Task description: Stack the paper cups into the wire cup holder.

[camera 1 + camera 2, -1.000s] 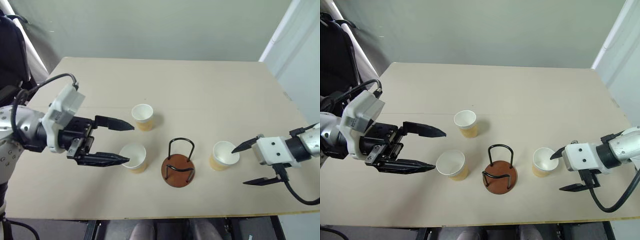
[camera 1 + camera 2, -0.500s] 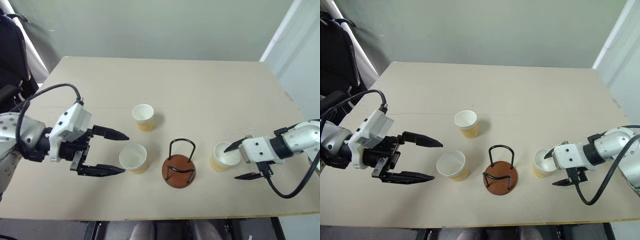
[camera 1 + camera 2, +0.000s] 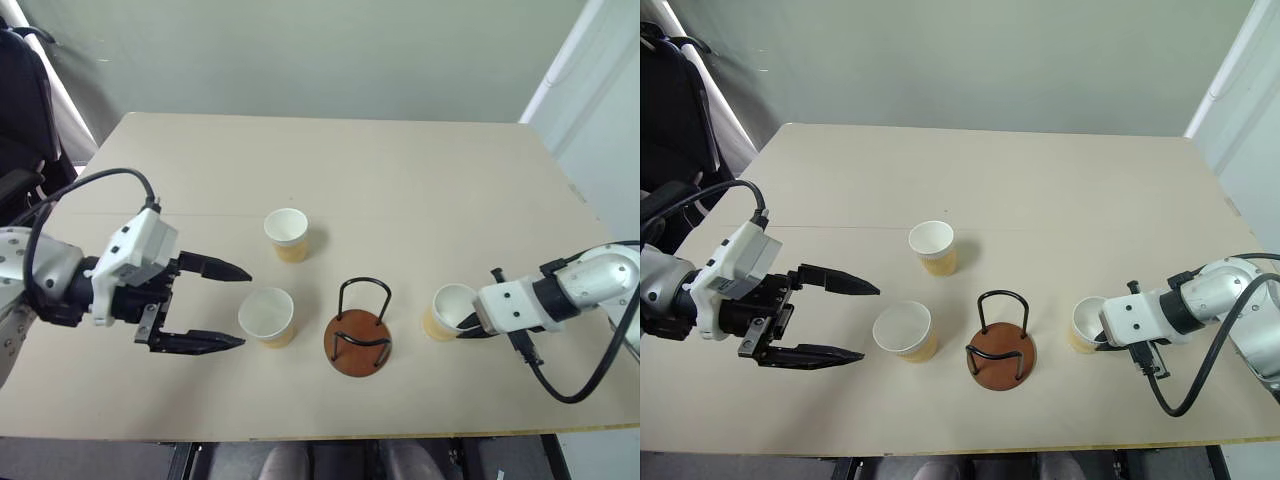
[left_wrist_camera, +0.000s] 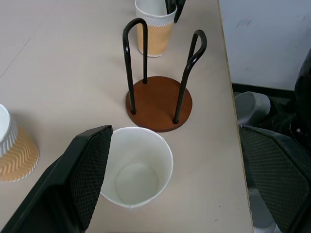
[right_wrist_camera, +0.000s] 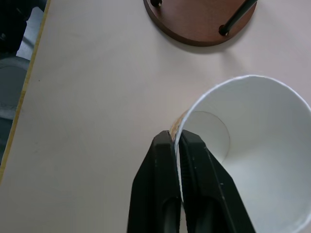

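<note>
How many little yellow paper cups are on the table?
3. One pale yellow paper cup stands farthest back on the tan table. One sits just beyond the open left gripper's fingertips. One is pinched at its rim by the right gripper.

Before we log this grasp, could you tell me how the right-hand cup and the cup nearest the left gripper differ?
The right-hand cup has its wall pinched by the shut right gripper; the near-left cup stands free beside the open left gripper. They flank the wire cup holder. Both are upright, empty, alike.
</note>
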